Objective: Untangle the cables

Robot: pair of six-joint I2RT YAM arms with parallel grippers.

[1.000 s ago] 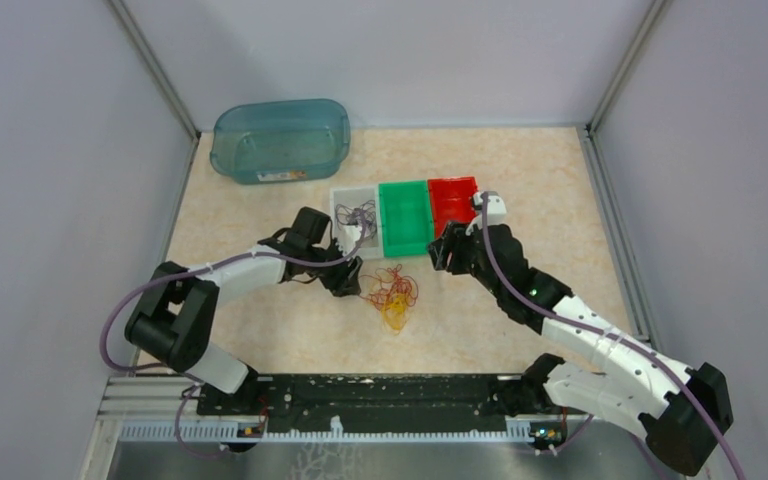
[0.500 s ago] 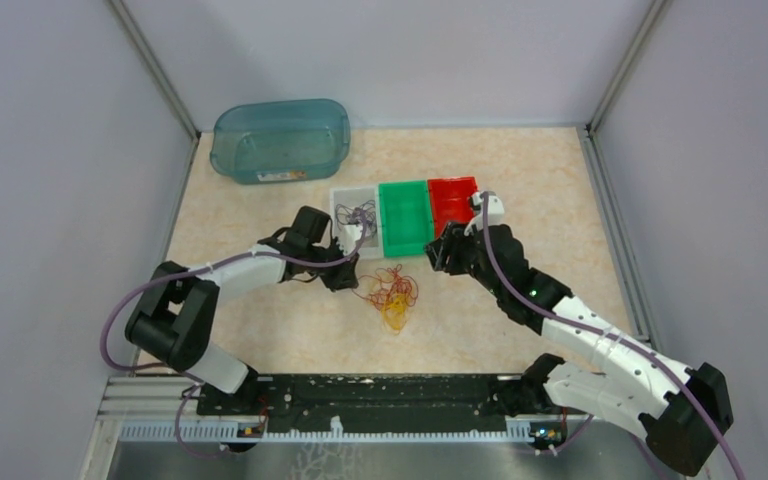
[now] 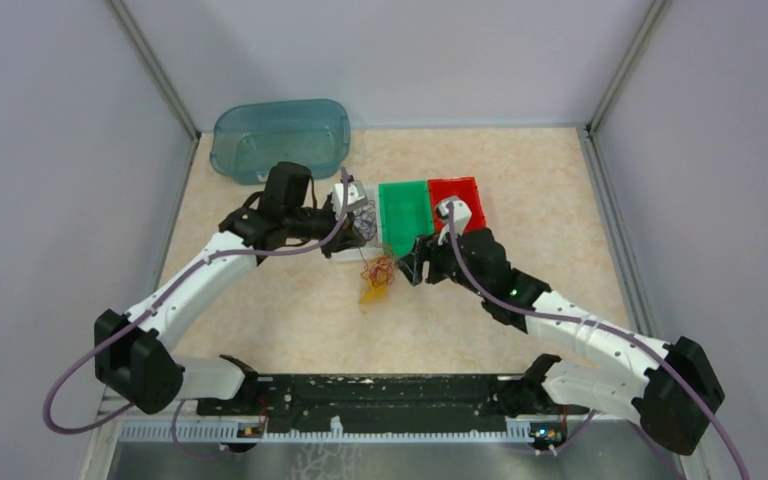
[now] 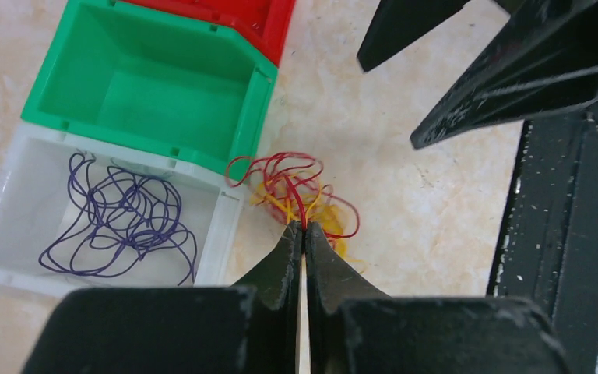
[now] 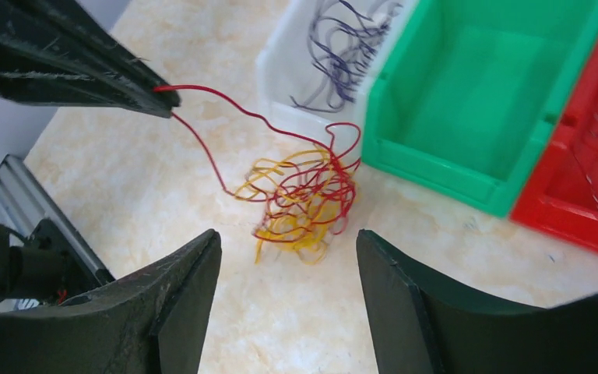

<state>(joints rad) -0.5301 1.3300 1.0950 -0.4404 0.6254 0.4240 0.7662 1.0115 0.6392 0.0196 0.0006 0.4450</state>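
**Red strand pinched by left arm; red-yellow clump hanging by the bins**

Writing: the only label seen is a pale strip on the near wall of the teal tub [image 3: 280, 140], too small to read from above.

Left gripper [image 4: 304, 230]: fingers pressed together on one strand of the red cable [image 5: 311, 204]. From the tips, two red runs slope down to the clump. In the right wrist view they go from upper left to centre.

Clump: red cable wound with the yellow cable [image 5: 292, 234], hanging above the table [image 3: 520, 180]. It hangs just near of the corner where the white bin [image 4: 216, 234] meets the green bin [image 4: 148, 101]. From the top camera it looks stretched, long axis roughly near to far, far end toward the white bin.

Purple cable [image 4: 121, 218]: loose flat tangle inside the white bin, no clear long axis.

Right gripper [image 5: 286, 257]: jaws spread wide, both fingers to the right of the clump, holding nothing.

Red bin [image 5: 584, 156] is at the right end of the row, touching the green bin.
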